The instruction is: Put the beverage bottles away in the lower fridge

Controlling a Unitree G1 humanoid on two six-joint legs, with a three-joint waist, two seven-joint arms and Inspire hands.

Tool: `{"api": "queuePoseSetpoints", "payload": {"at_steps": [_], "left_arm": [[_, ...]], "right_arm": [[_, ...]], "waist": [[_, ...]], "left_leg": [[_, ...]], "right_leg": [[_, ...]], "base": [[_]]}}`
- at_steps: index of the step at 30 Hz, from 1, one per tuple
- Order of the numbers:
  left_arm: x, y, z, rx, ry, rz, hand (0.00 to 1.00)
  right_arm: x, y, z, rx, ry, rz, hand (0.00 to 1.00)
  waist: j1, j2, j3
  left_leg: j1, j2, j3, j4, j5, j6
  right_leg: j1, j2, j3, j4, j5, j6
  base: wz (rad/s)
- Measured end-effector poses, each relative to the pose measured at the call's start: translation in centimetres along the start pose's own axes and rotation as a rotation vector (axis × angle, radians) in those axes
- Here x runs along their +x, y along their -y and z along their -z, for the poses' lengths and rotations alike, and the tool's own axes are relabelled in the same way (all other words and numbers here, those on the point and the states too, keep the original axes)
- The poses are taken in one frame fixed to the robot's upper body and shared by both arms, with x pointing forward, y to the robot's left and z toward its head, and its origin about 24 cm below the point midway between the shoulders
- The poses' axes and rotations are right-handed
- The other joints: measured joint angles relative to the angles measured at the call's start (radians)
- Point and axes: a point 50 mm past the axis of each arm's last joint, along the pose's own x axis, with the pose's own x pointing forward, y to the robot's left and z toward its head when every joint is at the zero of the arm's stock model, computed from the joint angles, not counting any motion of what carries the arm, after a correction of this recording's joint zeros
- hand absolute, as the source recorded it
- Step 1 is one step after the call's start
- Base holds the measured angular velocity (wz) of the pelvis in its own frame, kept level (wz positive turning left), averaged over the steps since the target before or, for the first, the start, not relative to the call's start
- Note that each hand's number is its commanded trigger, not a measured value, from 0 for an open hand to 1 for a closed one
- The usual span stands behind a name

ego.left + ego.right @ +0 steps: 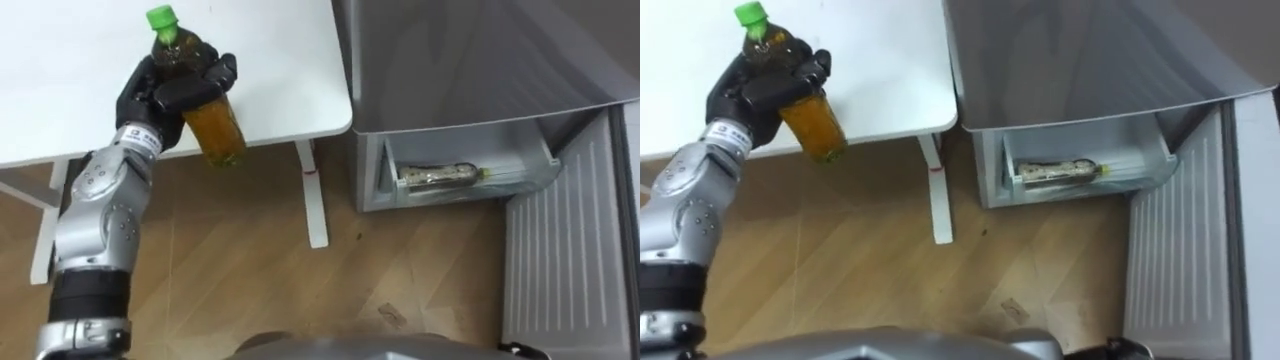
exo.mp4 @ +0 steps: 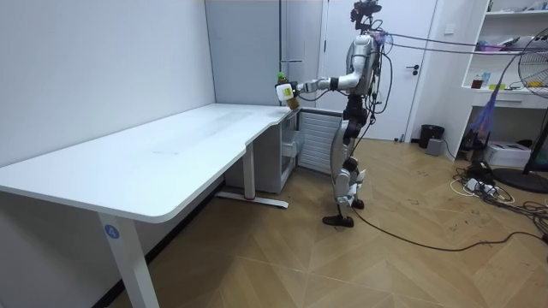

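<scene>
Showing which step, and where is the drink sitting? (Student)

The tea bottle [image 1: 210,115], tilting with its green cap [image 1: 161,17] uppermost, is hanging in the left hand [image 1: 165,95], whose fingers are wrapping round its upper body. It is hovering over the near edge of the white desk [image 1: 60,80], raised off the top. Judging by this, the carry is just getting under way: the lift is done, the delivery is not. (Legend)

Where is it heading? (Student)

The lower fridge drawer [image 1: 470,192] is standing pulled out to the robot's right, and another bottle [image 1: 440,178] is already lying on its side inside, taking up much of the length. The next move is probably calling for swinging the arm rightward past the desk corner, lowering it, and tipping the tea bottle flat to lie beside that one. (Legend)

What is bounding the path? (Student)

The desk's corner and its leg [image 1: 312,195] are lying between hand and drawer. The grey fridge body [image 1: 470,60] is overhanging the drawer's rear, so the entry is looking open mainly from the front. The open door [image 1: 560,270] is closing off the right side. The wooden floor [image 1: 220,260] between desk and fridge is lying bare, and in the room view the robot is standing upright just beside the desk's end. Turning room is therefore appearing ample, with the drawer mouth being the tight spot. (Legend)
</scene>
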Motion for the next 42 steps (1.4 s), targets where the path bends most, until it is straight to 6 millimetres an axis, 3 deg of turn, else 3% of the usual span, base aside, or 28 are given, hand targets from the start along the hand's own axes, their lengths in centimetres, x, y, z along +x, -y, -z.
{"api": "queuePoseSetpoints", "payload": {"at_steps": [5,14,25,29,33,36,42], "left_arm": [[-0.6,0.5,-0.1,0.004,0.014,0.015,1.0],[-1.3,1.9,-1.7,0.047,0.093,0.057,1.0],[-1.0,4.9,0.1,0.097,0.032,0.166,1.0],[-1.7,5.8,1.7,0.12,-0.018,0.218,1.0],[-2.1,6.6,2.7,0.122,-0.055,0.255,1.0],[-2.2,6.9,2.9,0.124,-0.061,0.268,1.0],[-2.2,6.8,2.7,0.15,-0.04,0.25,1.0]], "right_arm": [[0.0,-0.5,0.3,0.035,0.004,-0.022,0.0],[0.0,-0.6,0.2,0.01,0.007,-0.035,0.0],[0.0,-0.6,-0.7,-0.109,0.033,-0.029,0.0],[-0.2,-1.1,-3.6,-0.134,0.116,-0.04,0.0],[-1.0,-4.0,-8.0,-0.212,0.304,-0.126,0.0],[-1.5,-5.8,-9.4,-0.252,0.36,-0.194,0.0],[-2.1,-7.2,-9.6,-0.281,0.417,-0.276,0.0]], "waist": [[0.002,-0.017,-0.004],[0.009,-0.019,-0.0039],[0.046,-0.019,-0.0011],[0.057,-0.019,0.0004],[0.057,-0.028,0.0061],[0.058,-0.031,0.008],[0.056,-0.033,0.0086]], "left_leg": [[-0.019,-0.002,-0.014,0.012,0.0,0.0],[-0.029,0.0,-0.019,0.015,0.0,-0.001],[-0.035,-0.001,-0.025,0.013,0.0,-0.001],[-0.031,-0.001,-0.025,0.014,0.002,-0.002],[-0.027,-0.001,-0.025,0.017,0.003,-0.003],[-0.028,-0.002,-0.026,0.018,0.003,-0.003],[-0.03,-0.001,-0.022,0.017,0.003,-0.003]], "right_leg": [[0.002,0.001,-0.021,-0.013,0.0,-0.001],[0.003,0.001,-0.059,-0.012,0.002,-0.003],[0.007,0.002,-0.067,-0.009,0.002,-0.003],[0.005,0.001,-0.065,-0.009,0.002,-0.003],[0.012,0.002,-0.071,-0.011,0.002,-0.003],[0.014,0.001,-0.076,-0.011,0.002,-0.003],[0.01,0.001,-0.076,-0.01,0.002,-0.003]], "base": [[0.12],[0.09],[0.0],[0.0],[0.04],[0.07],[-0.01]]}}
